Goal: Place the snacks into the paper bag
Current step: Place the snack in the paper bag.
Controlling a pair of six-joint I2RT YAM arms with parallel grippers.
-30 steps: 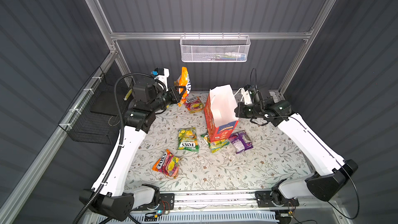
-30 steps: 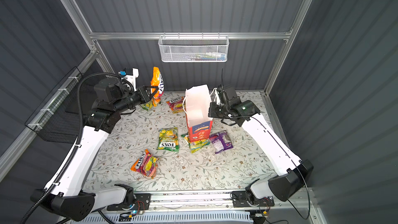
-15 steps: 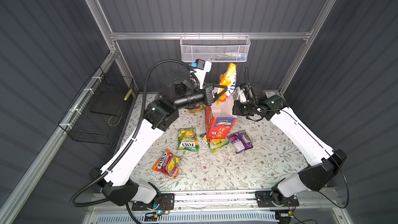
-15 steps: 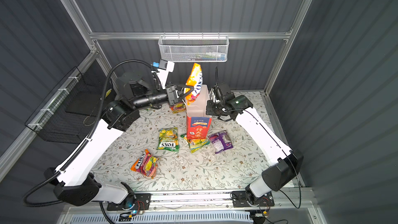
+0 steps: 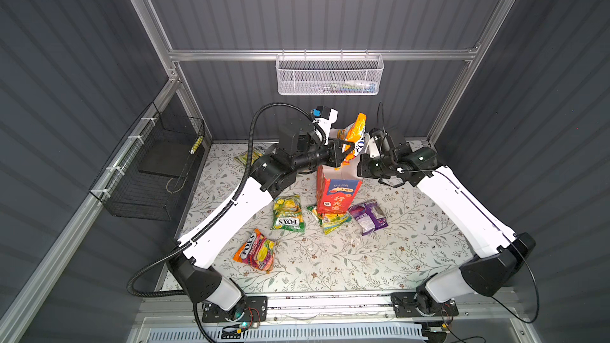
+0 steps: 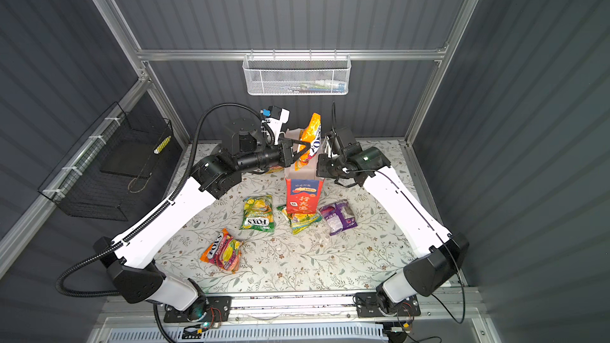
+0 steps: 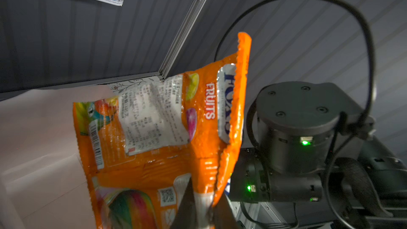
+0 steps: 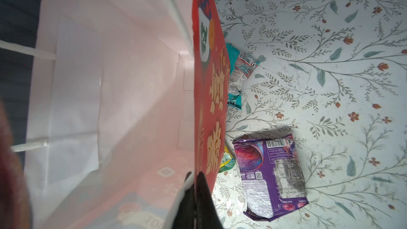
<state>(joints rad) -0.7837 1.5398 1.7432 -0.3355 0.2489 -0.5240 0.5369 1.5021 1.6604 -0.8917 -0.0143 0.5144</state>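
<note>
**Orange packet** (image 5: 355,129): held upright by the left gripper (image 5: 344,150), whose jaws are nearly closed and pinch one edge of it. It hangs over the open mouth of the paper bag (image 5: 336,193), with its lower end at the rim. How far in it reaches cannot be told. The left wrist view shows the printed back of the packet against the bag's white inner wall.

**Paper bag**: red, standing upright at mid-table. The right gripper (image 8: 195,187) is clamped tight on its right rim, one finger inside and one outside.

**Packets on the flowered table cloth** (image 5: 412,252):
- Green-yellow packet (image 5: 288,213): lies flat, near-left of the bag.
- Orange-pink packet (image 5: 255,253): lies nearer still and further left, well apart from both grippers.
- Yellow-green packet (image 5: 330,220): lies at the bag's near foot, touching it.
- Purple packet (image 5: 368,216): lies just right of the yellow-green one, below the right gripper.
- Teal packet (image 8: 239,71): lies by the bag's far right side and shows only in the right wrist view.
- Pale green packet (image 5: 247,157): lies at the far left edge, behind the left arm.

**Fixtures**:
- White mesh basket (image 5: 330,77): on the far wall.
- Black wire basket (image 5: 148,173): on the left wall.
</note>
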